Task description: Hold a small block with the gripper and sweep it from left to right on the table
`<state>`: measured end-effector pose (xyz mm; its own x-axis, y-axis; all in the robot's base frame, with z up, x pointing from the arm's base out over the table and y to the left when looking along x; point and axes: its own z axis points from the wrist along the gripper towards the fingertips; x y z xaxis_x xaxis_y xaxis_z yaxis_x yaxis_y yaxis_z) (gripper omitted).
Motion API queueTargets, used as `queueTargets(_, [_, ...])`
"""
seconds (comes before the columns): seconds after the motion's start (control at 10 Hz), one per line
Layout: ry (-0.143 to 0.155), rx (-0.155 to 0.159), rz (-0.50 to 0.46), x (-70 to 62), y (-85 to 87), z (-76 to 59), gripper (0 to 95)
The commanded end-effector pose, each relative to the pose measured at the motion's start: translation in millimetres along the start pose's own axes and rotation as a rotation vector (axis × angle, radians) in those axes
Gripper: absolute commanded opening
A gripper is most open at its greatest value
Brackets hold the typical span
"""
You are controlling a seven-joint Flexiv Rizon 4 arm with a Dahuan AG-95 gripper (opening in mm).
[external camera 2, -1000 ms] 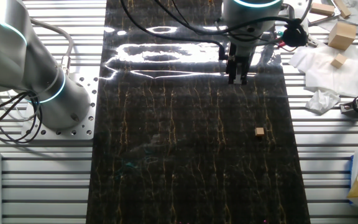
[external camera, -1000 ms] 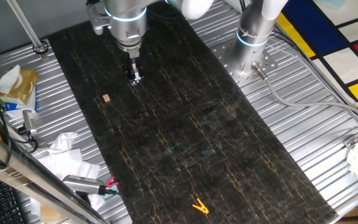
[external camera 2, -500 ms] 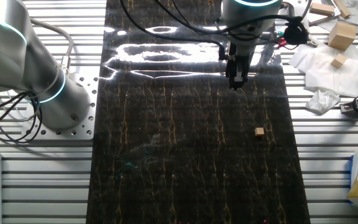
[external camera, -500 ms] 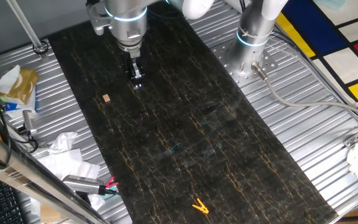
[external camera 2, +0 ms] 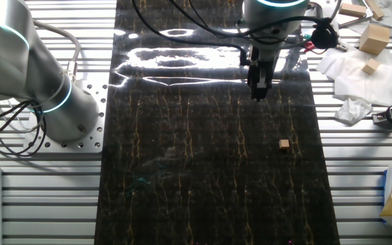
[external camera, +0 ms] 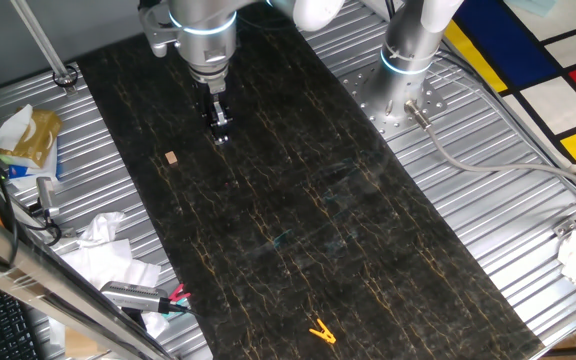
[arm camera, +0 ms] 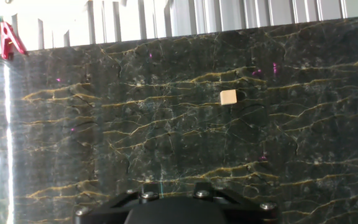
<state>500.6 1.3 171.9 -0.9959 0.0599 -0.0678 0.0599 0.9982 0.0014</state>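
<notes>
While the gripper (external camera: pixel 220 132) hangs over the far part of the table (external camera: pixel 298 230), the small block (external camera: pixel 171 157) lies alone on the dark marble, well apart from the fingers and not touched by anything. From one fixed view the block sits to the left of the gripper and a little nearer to the camera. From the other fixed view the block (external camera 2: pixel 284 144) is to the right of the gripper (external camera 2: pixel 258 91) and lower in the picture, close to the long edge of the table (external camera 2: pixel 182 204). In the hand view the block (arm camera: pixel 229 97) shows ahead of the hand, slightly right of the middle.

The fingers look partly open with nothing between them, but they are small and dark, so I cannot tell this with certainty.

I judge the block is not yet picked up. The cube has no long axis, so the approach probably depends only on crossing this sideways gap and lowering over it.
</notes>
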Motion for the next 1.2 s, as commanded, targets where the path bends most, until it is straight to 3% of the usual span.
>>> queueTargets(0.1, [0.001,-0.003,-0.003,0.0,0.2,-0.4,38.0])
queueTargets(0.5, [-0.001,-0.003,-0.031,-3.9,3.6,-7.8,38.0])
queueTargets(1.0, [0.0,0.002,-0.019,-6.6,4.2,-7.4,38.0])
queueTargets(1.2, [0.001,0.026,-0.009,-6.7,4.1,-6.8,38.0])
